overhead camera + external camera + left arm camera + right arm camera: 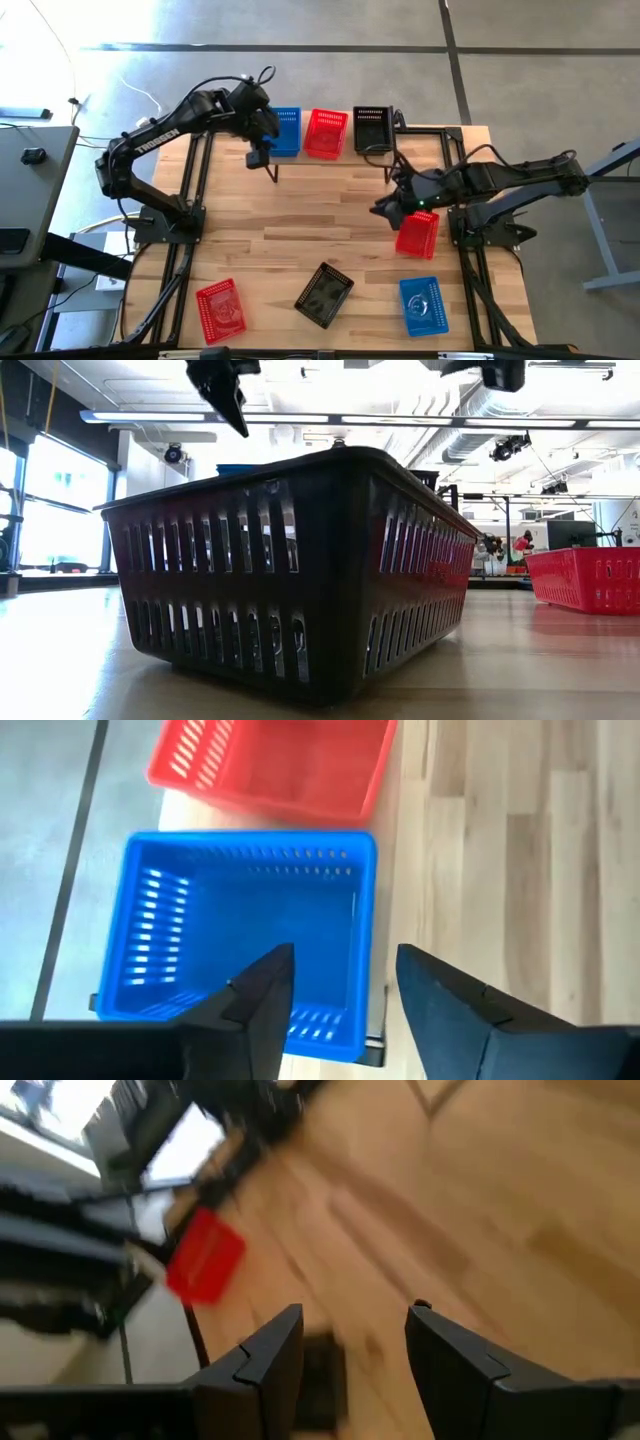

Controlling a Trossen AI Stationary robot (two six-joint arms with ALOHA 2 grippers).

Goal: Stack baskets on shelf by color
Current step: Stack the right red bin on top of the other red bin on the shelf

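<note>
**Left gripper hovering over the shelf row, both grippers empty**

Left gripper (268, 150): above the blue basket (285, 131) at the left end of the shelf (345, 155), at the table's far edge. In the left wrist view its fingers (262, 990) are parted a moderate gap, nothing between them, hanging over that basket's side rim. Not touching it as far as I can tell.

Right gripper (385, 208): over bare tabletop (300, 220) right of centre, just beside a red basket (417, 235) lying near the right arm's base. Right wrist view shows its fingers (270, 1350) spread apart with nothing held; that view is smeared, so only a red basket (205, 1268) and wood are readable past them.

Count, high view:
- On the shelf, in a row: blue, red (326, 133), black (372, 130). Whether any of these is more than one basket nested, cannot tell from above.
- Loose on the table: four. Red near-left (221, 308), black near-centre (324, 294) lying skewed, blue near-right (423, 306), plus the red one by the right gripper.
- Visible totals: three red, two blue, two black.

Low view: the loose black basket (300, 570) fills the frame, sitting upright on the wood; a red basket (590, 578) sits farther off to the right. Both arms come in from the top edge.
</note>
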